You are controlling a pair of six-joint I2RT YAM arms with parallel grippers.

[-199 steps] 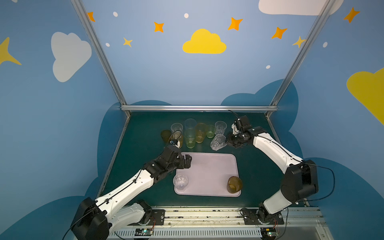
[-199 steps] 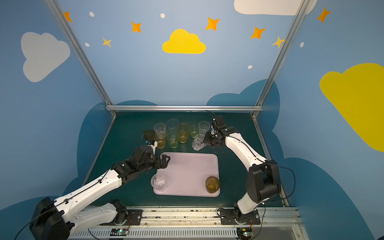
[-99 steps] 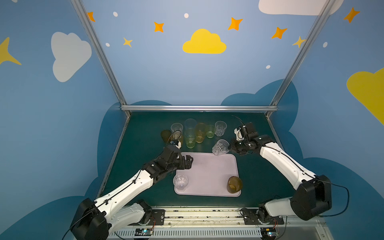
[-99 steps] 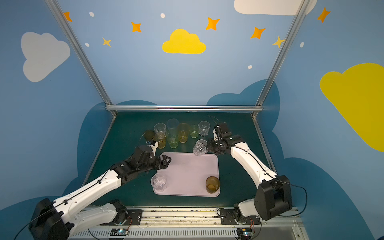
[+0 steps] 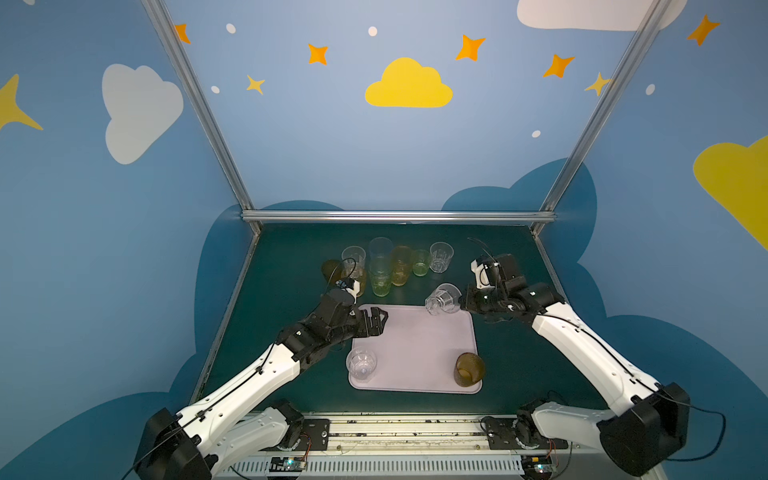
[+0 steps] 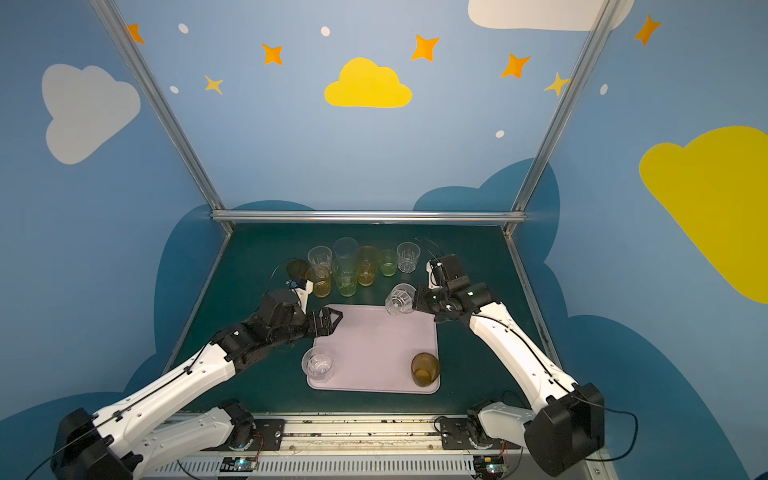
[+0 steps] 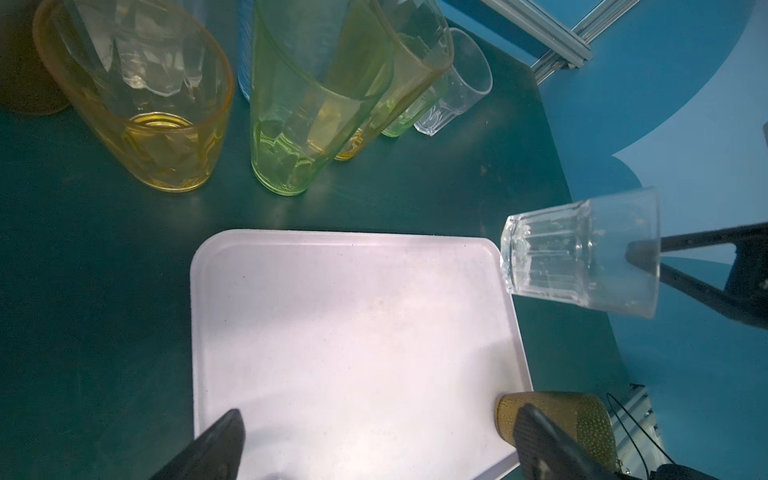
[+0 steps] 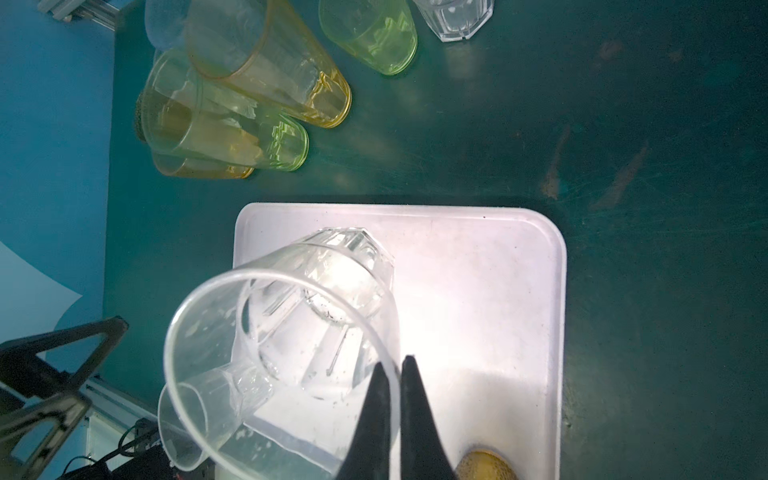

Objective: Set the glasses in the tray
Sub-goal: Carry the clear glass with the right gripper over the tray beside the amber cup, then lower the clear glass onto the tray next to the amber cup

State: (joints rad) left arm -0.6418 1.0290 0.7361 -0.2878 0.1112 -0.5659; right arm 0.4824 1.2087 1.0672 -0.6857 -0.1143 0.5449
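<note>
Your right gripper (image 8: pixel 394 366) pinches the clear glass (image 5: pixel 443 298) by its rim, tilted over the upper-right corner of the tray (image 5: pixel 415 349). Next, I'd say, level it and lower. Your left gripper (image 5: pixel 376 323) gapes wide, empty.

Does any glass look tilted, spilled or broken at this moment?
Only one: the clear faceted glass in the right gripper hangs nearly sideways in the air by the far right corner of the tray, pinched by its rim. The other glasses stand upright; no spill or break shows.
</note>
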